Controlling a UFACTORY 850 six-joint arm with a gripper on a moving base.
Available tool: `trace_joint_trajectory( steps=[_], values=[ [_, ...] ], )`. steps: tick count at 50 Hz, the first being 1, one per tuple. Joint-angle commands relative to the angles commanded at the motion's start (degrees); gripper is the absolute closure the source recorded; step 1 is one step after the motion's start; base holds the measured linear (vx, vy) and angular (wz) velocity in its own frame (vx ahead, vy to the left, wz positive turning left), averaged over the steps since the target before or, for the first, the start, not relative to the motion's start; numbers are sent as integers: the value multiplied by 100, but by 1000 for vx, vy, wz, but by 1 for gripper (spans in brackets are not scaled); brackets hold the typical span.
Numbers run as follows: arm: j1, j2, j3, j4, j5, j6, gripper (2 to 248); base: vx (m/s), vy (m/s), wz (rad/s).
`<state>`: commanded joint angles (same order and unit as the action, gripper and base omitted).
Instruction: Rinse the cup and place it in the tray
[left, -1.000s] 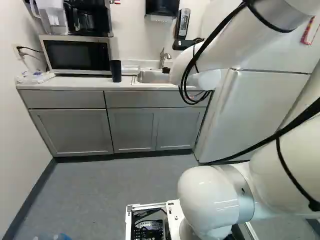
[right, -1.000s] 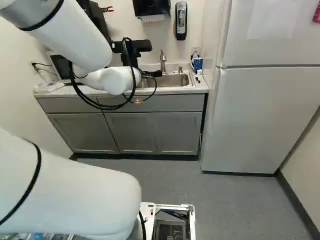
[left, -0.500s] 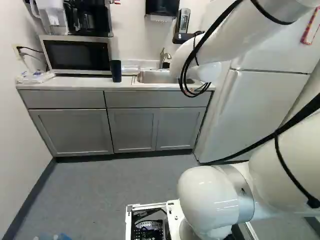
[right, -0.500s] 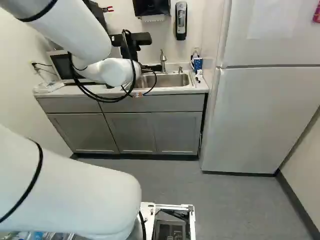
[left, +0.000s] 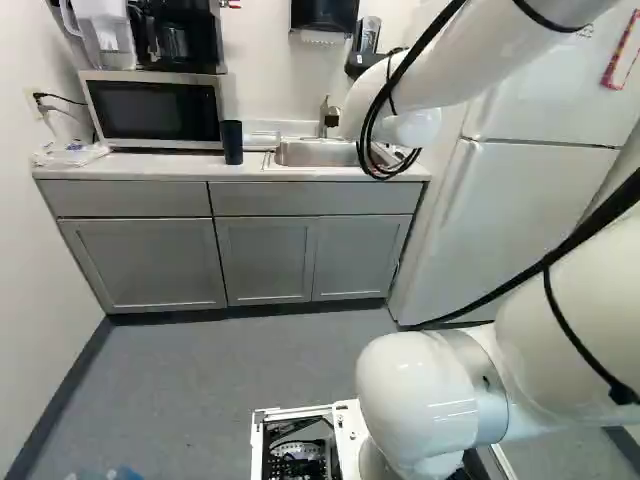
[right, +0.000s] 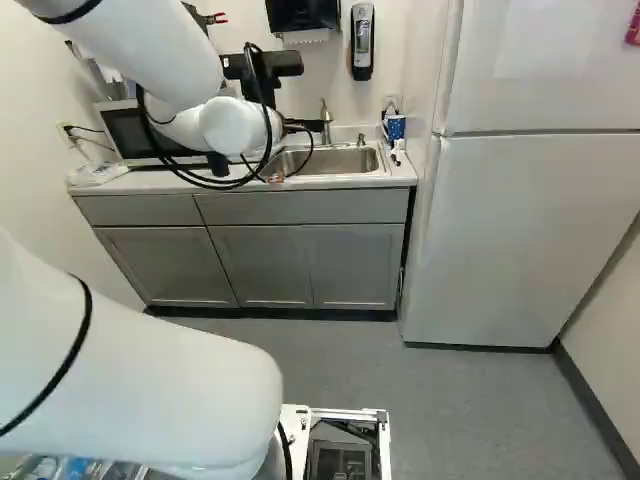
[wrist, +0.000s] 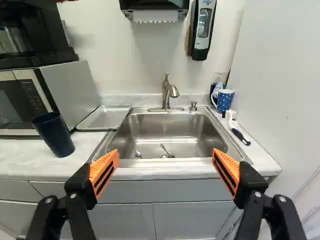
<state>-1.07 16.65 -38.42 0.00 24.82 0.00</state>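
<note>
Dark navy cup (wrist: 55, 136), plain, slightly tapered, open-topped

From my station I see a glossy white arm (left: 575, 290) with a rounded joint (left: 405, 385) and grey collar (left: 478, 375) at the lower right of the left base view, and black cables (right: 268, 120) looping at the upper left of the right base view. My wrist view shows black fingers (wrist: 78, 184) with silvery screws (wrist: 257, 194) and orange pads (wrist: 102, 164) striped in black.
</note>
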Motion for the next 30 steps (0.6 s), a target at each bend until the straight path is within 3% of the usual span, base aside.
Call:
trace_joint_trajectory(
  steps=[30],
  values=[
    [3, -146, -484, 0, -221, 0, 3, 0, 0, 0]
  ],
)
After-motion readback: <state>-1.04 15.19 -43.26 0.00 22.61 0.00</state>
